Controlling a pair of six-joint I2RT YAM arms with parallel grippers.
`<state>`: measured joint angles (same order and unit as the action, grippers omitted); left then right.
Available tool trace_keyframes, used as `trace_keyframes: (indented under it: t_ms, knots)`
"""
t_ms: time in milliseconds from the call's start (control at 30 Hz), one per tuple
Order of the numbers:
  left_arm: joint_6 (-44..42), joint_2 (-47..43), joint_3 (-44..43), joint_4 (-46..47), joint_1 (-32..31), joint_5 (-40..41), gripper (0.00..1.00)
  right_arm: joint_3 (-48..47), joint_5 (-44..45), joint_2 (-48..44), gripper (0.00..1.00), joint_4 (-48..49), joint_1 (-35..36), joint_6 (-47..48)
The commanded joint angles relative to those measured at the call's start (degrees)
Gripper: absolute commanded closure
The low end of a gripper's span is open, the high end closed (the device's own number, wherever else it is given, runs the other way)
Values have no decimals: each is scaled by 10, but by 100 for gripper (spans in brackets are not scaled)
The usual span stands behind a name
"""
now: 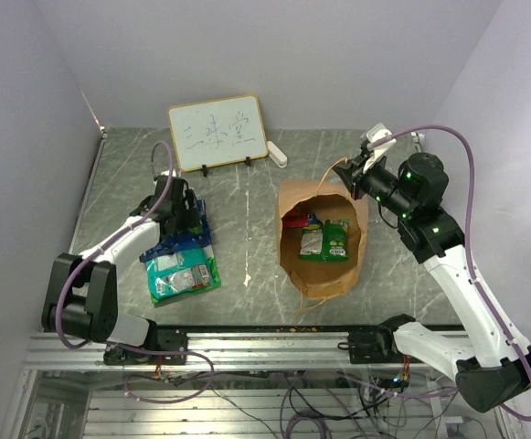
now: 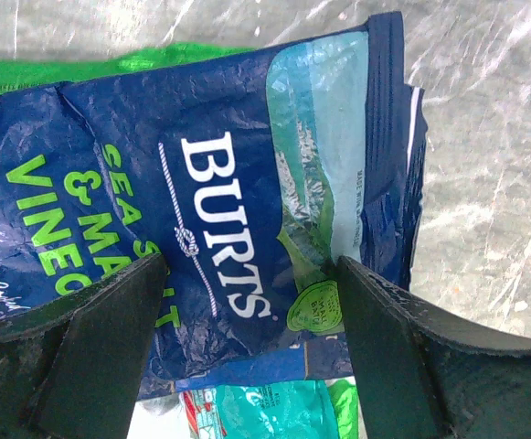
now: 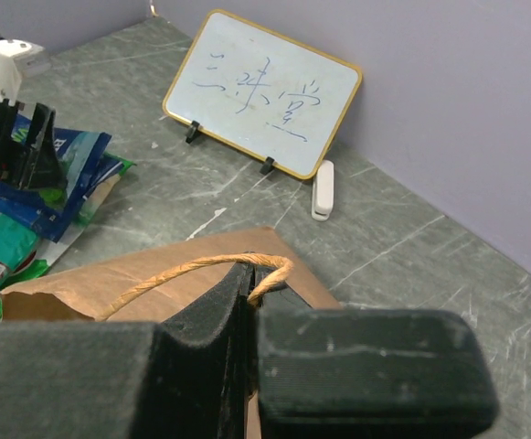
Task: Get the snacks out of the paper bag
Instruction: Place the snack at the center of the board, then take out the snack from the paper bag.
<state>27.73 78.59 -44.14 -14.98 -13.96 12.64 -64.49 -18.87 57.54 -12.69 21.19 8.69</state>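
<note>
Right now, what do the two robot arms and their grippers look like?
Both arms have white tubular links and black joint housings, the left arm and the right arm alike. A thin purple cable loops along each. Small green lights glow on the right one's joints. The left gripper and right gripper have dark, thick fingers.

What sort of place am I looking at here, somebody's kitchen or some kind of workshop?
Most likely a robotics lab test booth, not a kitchen. A left arm and a right arm are bolted to a metal rail at the table edge. Loose cables hang below, and plain walls close in three sides.
</note>
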Motion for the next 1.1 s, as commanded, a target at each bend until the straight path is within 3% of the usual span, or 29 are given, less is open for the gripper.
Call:
trace_keyframes:
  t_ms: [0, 167, 267, 433, 600, 800, 933, 1067]
  knots:
    - [17, -31, 15, -12, 4, 14, 13, -3, -7, 2, 100, 18, 3, -3]
    - [-28, -66, -22, -53, 3, -1, 11, -3, -10, 2, 100, 17, 3, -5]
    - [-46, -90, -65, -83, 3, -20, 0, -3, -12, 2, 100, 18, 3, -7]
    - [-24, -136, -105, -93, -22, -74, 0, -9, -12, 5, 100, 10, 3, -3]
    - [17, -186, -110, -51, -143, -67, 3, -14, -19, 3, 100, -8, 3, 8]
    - [23, -223, -110, 9, -335, 25, 8, -10, -29, -9, 100, -17, 3, 20]
    - [-40, -231, -101, 47, -479, 126, 9, -16, -27, -9, 100, -20, 3, 24]
    - [-142, -195, -116, 91, -600, 174, 9, -29, -27, -2, 100, -27, 3, 21]
